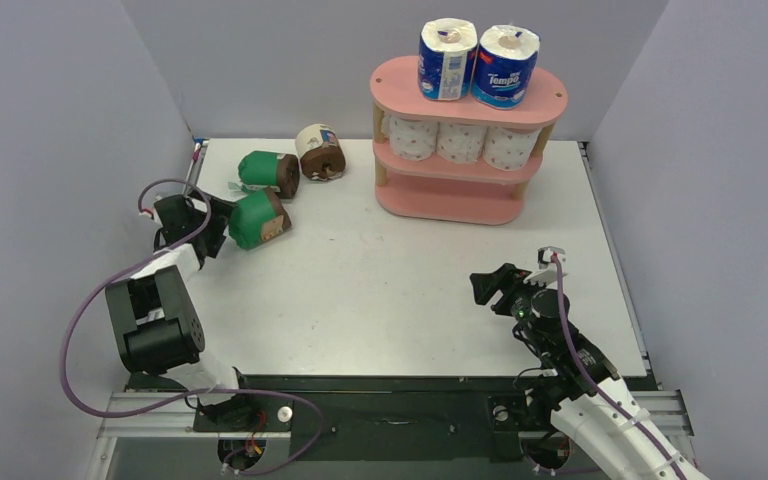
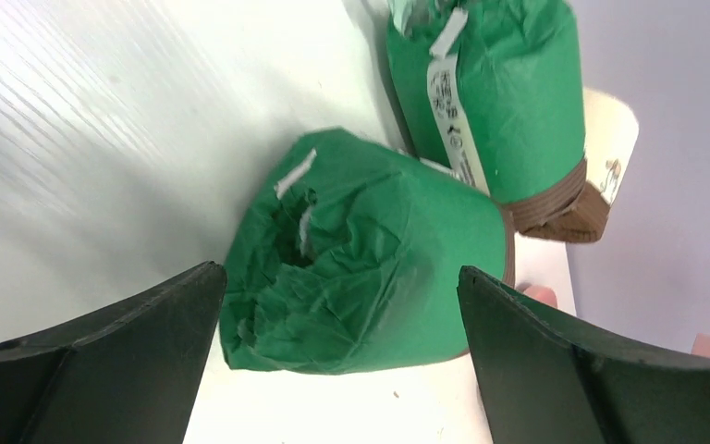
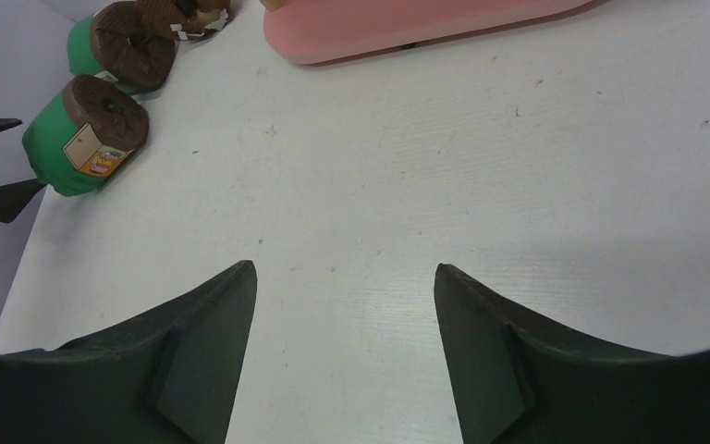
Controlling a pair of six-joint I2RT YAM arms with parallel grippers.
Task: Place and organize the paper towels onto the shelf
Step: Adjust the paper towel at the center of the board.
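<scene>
The pink shelf (image 1: 450, 203) stands at the back right of the table. Two blue-white paper towels (image 1: 447, 58) (image 1: 506, 66) stand on its top board, and three white pink-dotted ones (image 1: 461, 142) fill the middle tier. A cream-wrapped brown roll (image 1: 319, 152) and two green-wrapped rolls (image 1: 270, 172) (image 1: 258, 220) lie at the back left. My left gripper (image 1: 217, 226) is open at the nearer green roll (image 2: 361, 268), whose crumpled end sits just ahead of the fingertips (image 2: 148, 342), not gripped. My right gripper (image 1: 490, 283) (image 3: 344, 266) hangs open over bare table.
Grey walls close in the table (image 1: 390, 280) on the left, back and right. In the right wrist view the shelf's bottom board (image 3: 407, 28) is ahead, and the green rolls (image 3: 88, 139) (image 3: 120, 46) lie far left beside the left fingertips (image 3: 0, 199).
</scene>
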